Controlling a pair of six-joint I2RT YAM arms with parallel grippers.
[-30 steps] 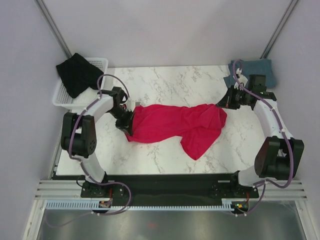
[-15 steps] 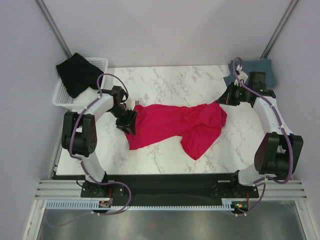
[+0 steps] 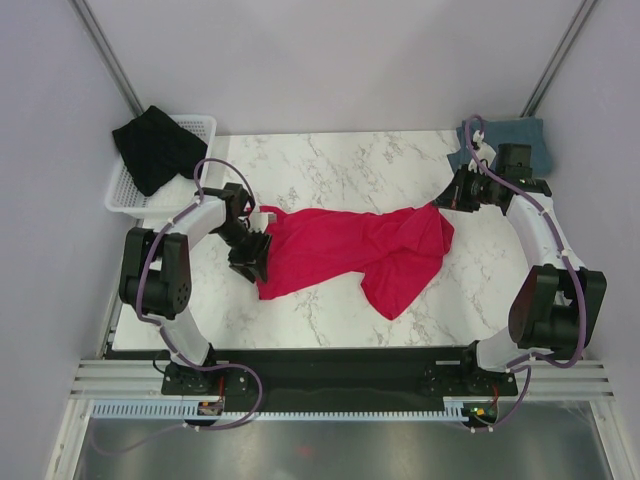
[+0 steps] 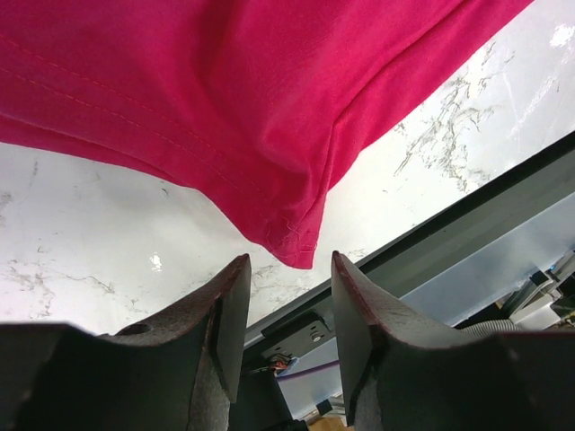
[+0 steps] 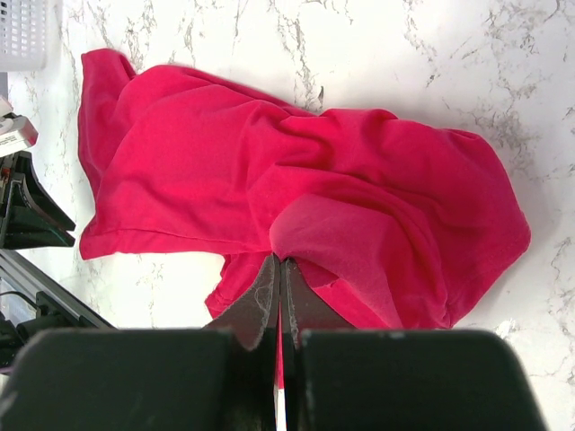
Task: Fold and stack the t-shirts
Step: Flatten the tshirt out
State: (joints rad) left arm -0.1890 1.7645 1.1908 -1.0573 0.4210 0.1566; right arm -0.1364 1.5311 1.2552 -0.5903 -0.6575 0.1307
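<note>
Step in hand, by the look of things: spreading the red t-shirt [image 3: 350, 250] flat before any fold. Nearest the arm bases, a loose flap drooping toward the front edge of the bench [image 3: 330, 160]. Behind it, the bulk of the cloth bunched across the middle, wrinkled and doubled over itself.

To do it well: take the hemmed corner on the left side cleanly. Pinch deep enough not to slip. Then draw outward against the right-hand hold until flat, keeping the cloth low over the marble. Avoid lifting high, for risk of tucking the loose flap under.

Left fingers [image 4: 225, 314]: parted to a middling gap, nothing between them, tips just beside that hemmed corner. Right fingers [image 5: 260, 296], farther back: pressed together on a thin pinch of the red cloth at its far right end, a sliver of red showing in the seam. Whether one layer or several, hard to tell from the wrist view.

Farthest back: black t-shirt [image 3: 155, 145] draped over the white wire basket [image 3: 125, 195] at the far left. Blue-grey t-shirt [image 3: 525, 140] lying at the far right corner behind the right arm, apart from the red one. Neither yet in a stack.
</note>
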